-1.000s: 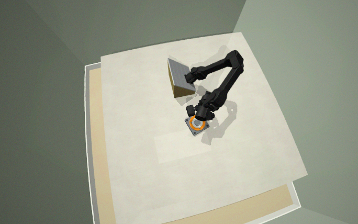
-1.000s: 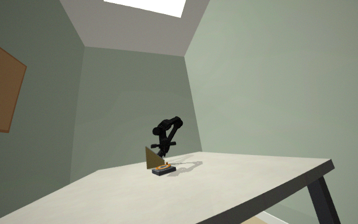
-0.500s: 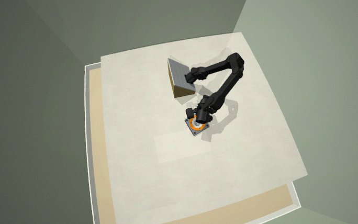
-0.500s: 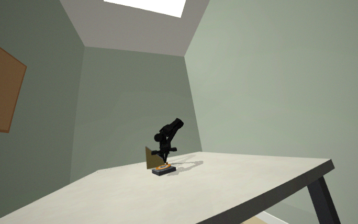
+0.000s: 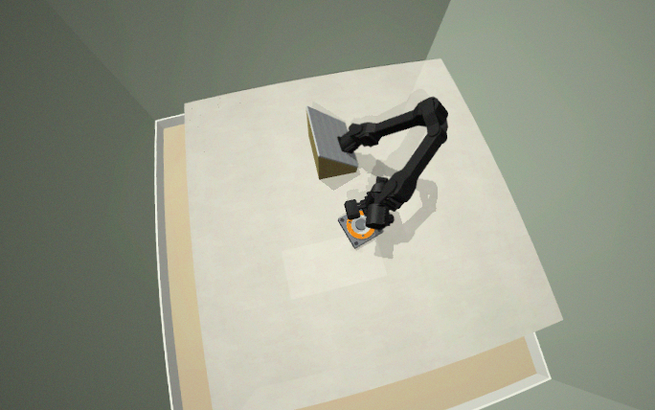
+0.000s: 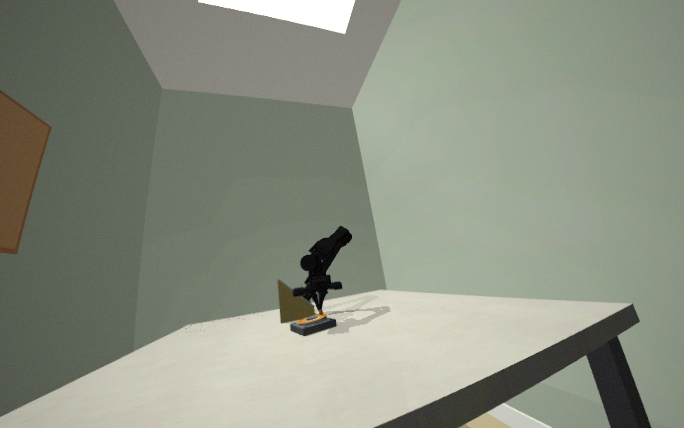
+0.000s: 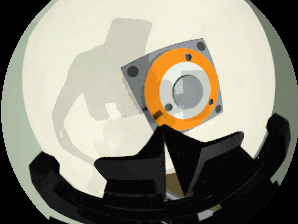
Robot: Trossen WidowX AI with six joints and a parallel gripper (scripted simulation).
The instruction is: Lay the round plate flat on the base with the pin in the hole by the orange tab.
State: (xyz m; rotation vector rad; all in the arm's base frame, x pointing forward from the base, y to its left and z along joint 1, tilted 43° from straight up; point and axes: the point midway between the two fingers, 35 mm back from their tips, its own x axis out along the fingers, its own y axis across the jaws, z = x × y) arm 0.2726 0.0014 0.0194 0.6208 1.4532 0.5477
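Note:
The round plate [image 5: 359, 235] [image 7: 151, 92] has an orange ring around a pale centre and sits around the grey post [image 5: 360, 224] [image 7: 189, 92] on the square grey base [image 6: 303, 330] [image 7: 150, 57]. In the exterior view a pale edge shows between ring and base, and the plate looks slightly tilted. The orange tab [image 6: 320, 311] [image 7: 159, 120] is on the gripper's side. My gripper [image 6: 320, 308] [image 7: 164, 126] is shut and empty, its fingertips pointing down right at the tab; whether they touch it is unclear. Several small holes show in the plate. I cannot make out the pin.
A wedge-shaped block [image 5: 330, 137] [image 6: 292, 305] with a grey sloping top stands behind the base, beside the arm's foot. The arm [image 5: 419, 164] arches over the table from the back right. Its shadow falls beside the base.

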